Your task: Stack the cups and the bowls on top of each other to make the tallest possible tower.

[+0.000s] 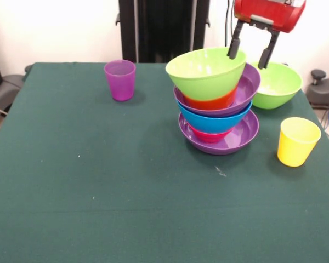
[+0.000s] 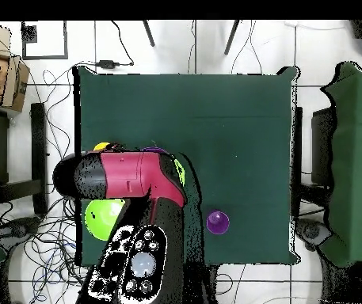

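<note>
Nearest the camera we recorded a yellow cup [image 1: 298, 141] upright on the green table [image 1: 98, 192], just right of the tower [image 1: 216, 104]. The tower stood on a wide purple bowl [image 1: 242, 133], then a red-pink bowl [image 1: 210, 135], a blue one [image 1: 214, 121], a second purple one [image 1: 247, 87], an orange one [image 1: 208, 102] and a lime green bowl [image 1: 205, 71] tilted on top. Beyond it we noted a second lime green bowl [image 1: 277, 85] and, well left, a purple cup [image 1: 120, 80]. The gripper [image 1: 251, 53] hung with fingers apart over the top bowl's right rim, clamping nothing.
</note>
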